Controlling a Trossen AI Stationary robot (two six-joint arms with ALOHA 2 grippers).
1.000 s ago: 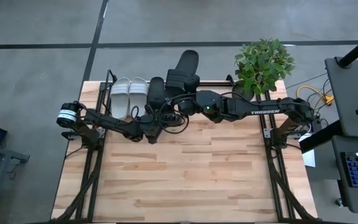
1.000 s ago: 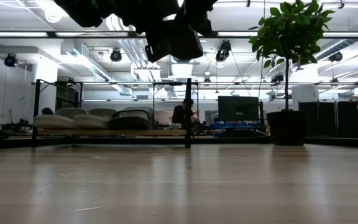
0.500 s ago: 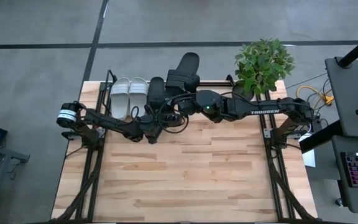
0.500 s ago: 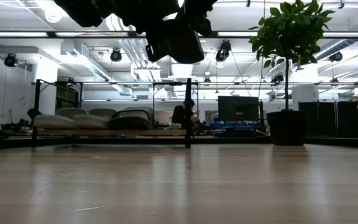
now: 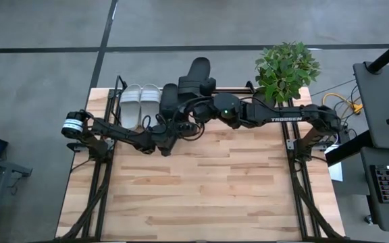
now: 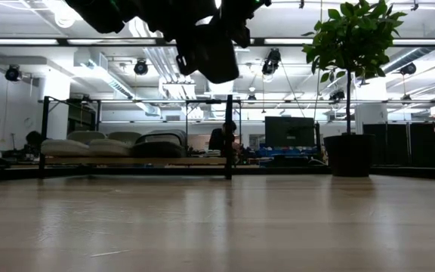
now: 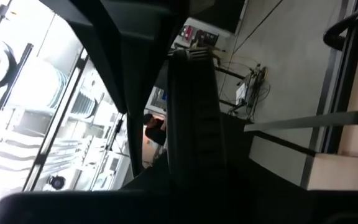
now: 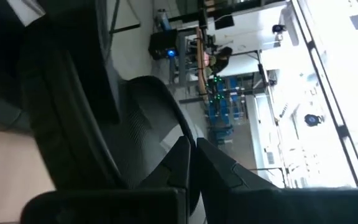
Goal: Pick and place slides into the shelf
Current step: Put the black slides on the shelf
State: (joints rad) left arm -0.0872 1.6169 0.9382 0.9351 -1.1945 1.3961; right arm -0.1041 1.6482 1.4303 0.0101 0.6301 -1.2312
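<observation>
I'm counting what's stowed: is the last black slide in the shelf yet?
Not yet. The black slide is held in the air over the shelf; the low view shows it well above the rack, the right gripper shut on it.

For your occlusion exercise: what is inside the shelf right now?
In the shelf lie the grey-white pair and one black slide. The arms cover part of that slide. The other black slide is held up above, not yet inside.

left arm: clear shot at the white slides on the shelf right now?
Probably not yet. The left hand sits at the black slide that the right hand holds raised, so it looks occupied. The white slides lie uncovered on the shelf, close by.
</observation>
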